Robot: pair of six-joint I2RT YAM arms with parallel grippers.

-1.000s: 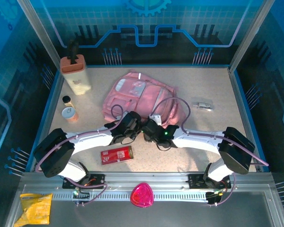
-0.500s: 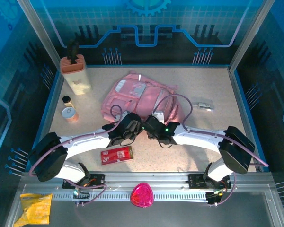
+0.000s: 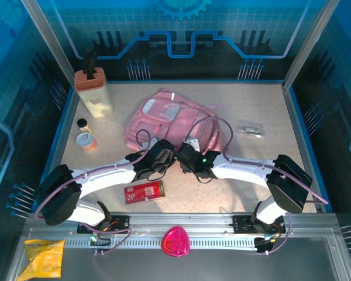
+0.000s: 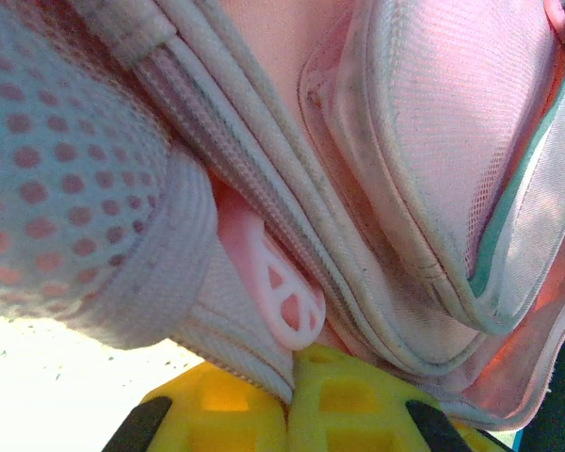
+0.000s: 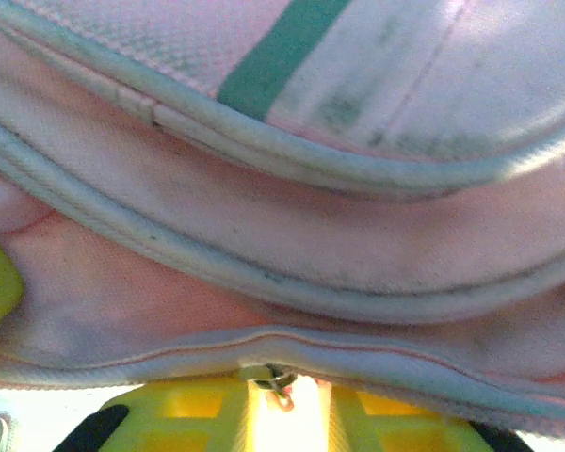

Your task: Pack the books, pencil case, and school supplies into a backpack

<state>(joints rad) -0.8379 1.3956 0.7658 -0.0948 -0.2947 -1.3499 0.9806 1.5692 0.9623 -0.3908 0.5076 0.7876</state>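
Top external view: the backpack [image 3: 167, 114] lies flat around the middle of the worktop [image 3: 254, 105], toward 12 o'clock from my arm bases. Both arms reach inward and meet at its 6 o'clock edge. The left gripper [image 3: 162, 151] is at 7 o'clock of the bag and the right gripper [image 3: 186, 152] is just beside it at 5 o'clock.

The pencil case [image 3: 144, 191] lies on the worktop at 6 o'clock of the left gripper, apart from the bag. The pale oblong [image 3: 250, 130] sits at 3 o'clock of the backpack, well apart from it. A beige box [image 3: 93, 93] stands at 10 o'clock of the worktop, with two small jars [image 3: 85, 139] below it.

On the left wrist camera, I see the left gripper [image 4: 287, 400] with its yellow jaws clenched on the backpack [image 4: 433, 141]. The bag's pale trim runs down to where the jaws meet, and a pink clip [image 4: 282, 292] sits just above them.

On the right wrist camera, the right gripper [image 5: 281, 403] is hard against the backpack [image 5: 282, 235]. Its jaws stand with a narrow gap, and a small zip pull [image 5: 275, 380] hangs in that gap. I cannot tell whether they grasp it.
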